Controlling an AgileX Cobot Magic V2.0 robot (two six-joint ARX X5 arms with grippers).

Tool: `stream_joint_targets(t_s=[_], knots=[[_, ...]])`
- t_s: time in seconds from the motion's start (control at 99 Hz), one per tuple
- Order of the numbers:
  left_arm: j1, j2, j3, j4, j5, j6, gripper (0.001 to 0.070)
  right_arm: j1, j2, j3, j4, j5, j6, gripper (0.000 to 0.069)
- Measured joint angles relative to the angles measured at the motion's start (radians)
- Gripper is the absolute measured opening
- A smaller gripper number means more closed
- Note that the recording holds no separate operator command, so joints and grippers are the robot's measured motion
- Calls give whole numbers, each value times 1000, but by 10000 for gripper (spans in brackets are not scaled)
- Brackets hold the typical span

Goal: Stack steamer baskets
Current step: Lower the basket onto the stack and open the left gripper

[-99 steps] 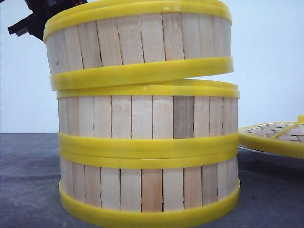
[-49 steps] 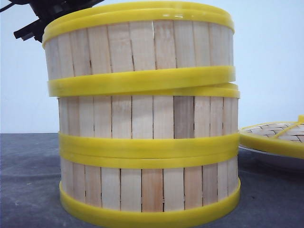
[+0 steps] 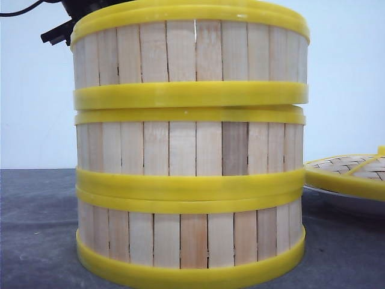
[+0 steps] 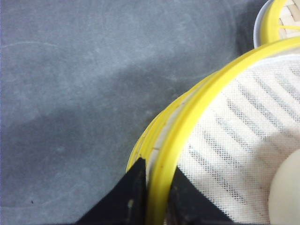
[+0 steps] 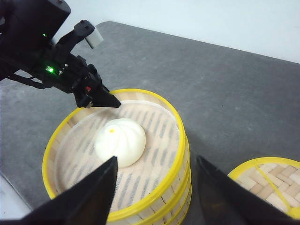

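Three steamer baskets stand stacked on the grey table. The top basket [image 3: 192,54] sits level on the middle basket [image 3: 189,147], which rests on the bottom basket [image 3: 189,241]. My left gripper [image 4: 157,187] is shut on the top basket's yellow rim [image 4: 187,126], one finger outside the wall and one inside. It also shows as a black arm tip, the left gripper [image 5: 101,96], at the far side of that rim. A white bun [image 5: 120,140] lies on the cloth liner inside the top basket. My right gripper [image 5: 157,187] hovers open above the stack's near side, touching nothing.
A flat woven lid [image 3: 346,171] with a yellow rim lies on a white plate [image 3: 349,205] to the right of the stack, close to it. Grey table surface [image 4: 70,93] spreads around the stack's left side.
The top basket was tilted and offset to the left; it has shifted right and come down level onto the middle basket. The left gripper moved right with it.
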Motion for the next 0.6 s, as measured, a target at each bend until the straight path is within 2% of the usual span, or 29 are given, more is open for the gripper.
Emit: stream_joint_targets(t_s=[0.596], knots=[[-2, 28, 4, 16, -21, -2, 24, 0, 0, 0, 0, -1, 6, 316]])
